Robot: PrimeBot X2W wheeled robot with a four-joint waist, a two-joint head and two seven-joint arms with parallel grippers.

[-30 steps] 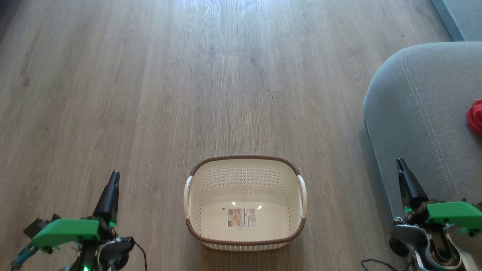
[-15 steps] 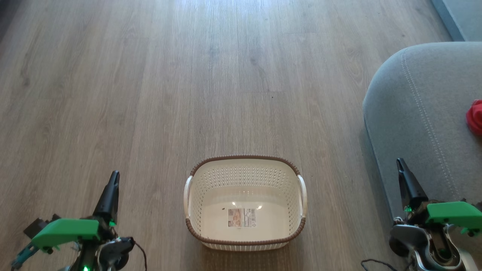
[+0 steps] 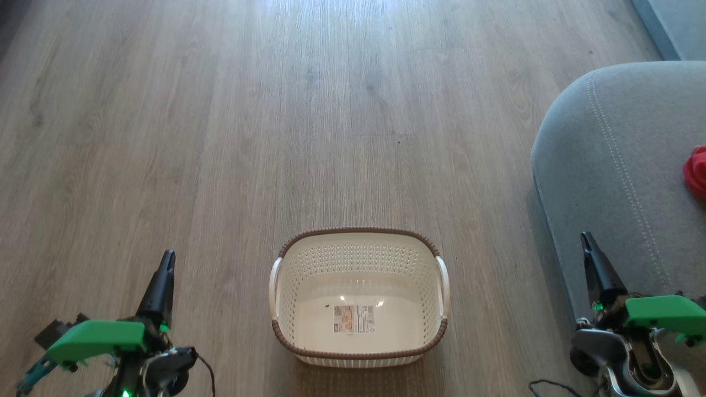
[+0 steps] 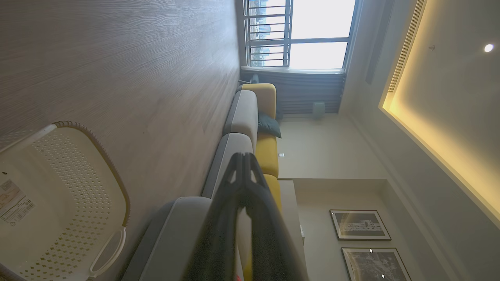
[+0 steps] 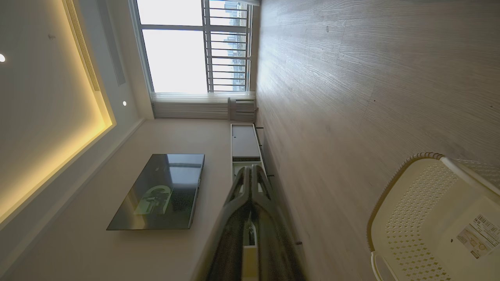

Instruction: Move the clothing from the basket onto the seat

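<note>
Double-check basket on floor beside seat: bare down to label. Count red clothing as landed on seat, well in from its rounded corner. Leave left claw and right claw pinched narrow, empty, clear of basket rim.

Only bit of print anywhere is the paper label stuck flat on the inside floor of the basket, about mid-floor. There's a small picture on its left half, and a barcode with tiny lines of print on the right. Too small and blurry to read any of it. Both wrist views catch the same label: stripes, no legible words or numbers.
</note>
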